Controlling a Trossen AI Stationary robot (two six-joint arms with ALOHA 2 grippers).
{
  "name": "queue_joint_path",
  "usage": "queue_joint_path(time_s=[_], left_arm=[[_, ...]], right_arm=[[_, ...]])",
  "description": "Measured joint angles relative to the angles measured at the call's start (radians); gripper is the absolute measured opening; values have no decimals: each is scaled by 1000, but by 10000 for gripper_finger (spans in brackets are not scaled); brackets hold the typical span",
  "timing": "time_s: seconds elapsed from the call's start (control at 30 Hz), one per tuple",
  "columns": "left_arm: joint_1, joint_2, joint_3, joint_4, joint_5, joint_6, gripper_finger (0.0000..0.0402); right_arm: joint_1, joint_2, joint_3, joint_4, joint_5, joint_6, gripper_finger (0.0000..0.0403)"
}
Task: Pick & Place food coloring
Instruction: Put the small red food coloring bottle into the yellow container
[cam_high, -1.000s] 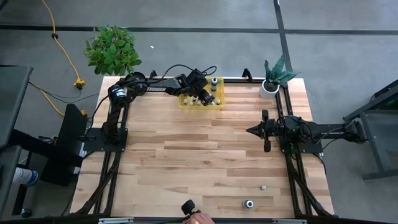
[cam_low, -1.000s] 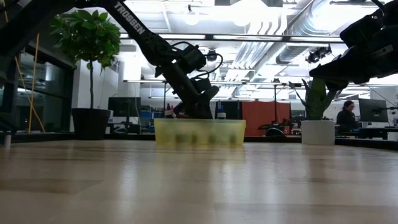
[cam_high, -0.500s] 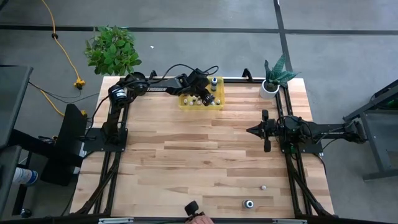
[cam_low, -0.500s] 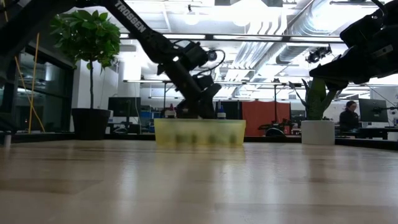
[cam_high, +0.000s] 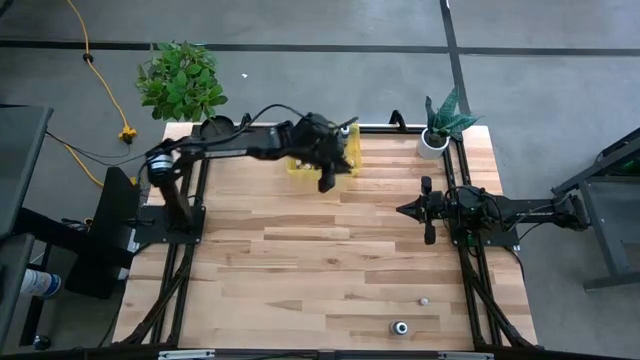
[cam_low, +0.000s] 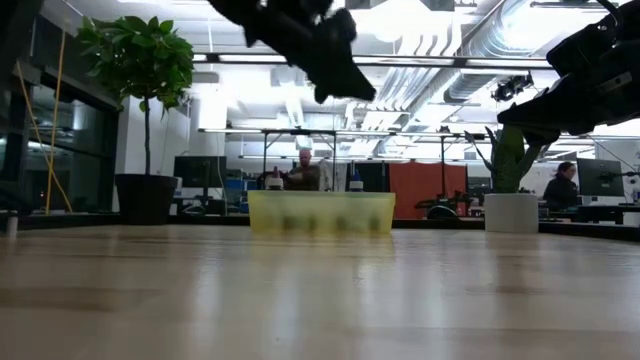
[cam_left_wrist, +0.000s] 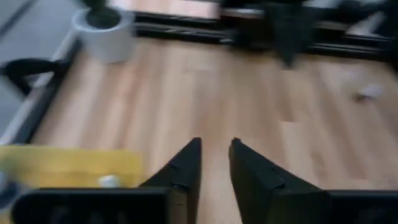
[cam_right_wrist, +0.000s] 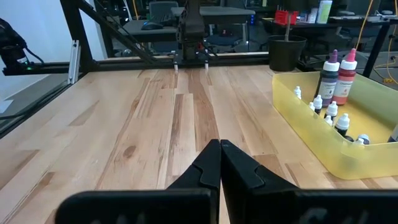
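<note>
Bottles (cam_right_wrist: 330, 107) sit in yellow bin (cam_high: 349, 166); left tool (cam_high: 326, 181) above bin edge, slightly open, empty.

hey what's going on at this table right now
The left gripper hangs in the air just off the near edge of the yellow bin, its fingers slightly apart with nothing between them. Small food coloring bottles stand inside the bin. Two more little items lie on the table near the front right. The right gripper waits, shut, over the right side of the table.
</note>
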Motion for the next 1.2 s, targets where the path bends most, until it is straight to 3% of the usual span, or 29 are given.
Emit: queue_joint_path(time_s=[0.17, 0.6, 0.67, 0.77, 0.9, 1.2], left_arm=[[-36, -147, -194, 85, 88, 14, 9], [-34, -632, -837, 613, 113, 34, 0], [-34, -711, -944, 690, 80, 16, 0], [-34, -846, -1086, 826, -54, -37, 0], [-34, -1024, -1213, 781, -204, -118, 0], [-34, -1415, -1292, 532, -277, -180, 0]], right_arm=[[0, 0, 0, 0, 0, 0, 0], [0, 0, 0, 0, 0, 0, 0], [0, 0, 0, 0, 0, 0, 0], [0, 0, 0, 0, 0, 0, 0], [0, 0, 0, 0, 0, 0, 0], [0, 0, 0, 0, 0, 0, 0]])
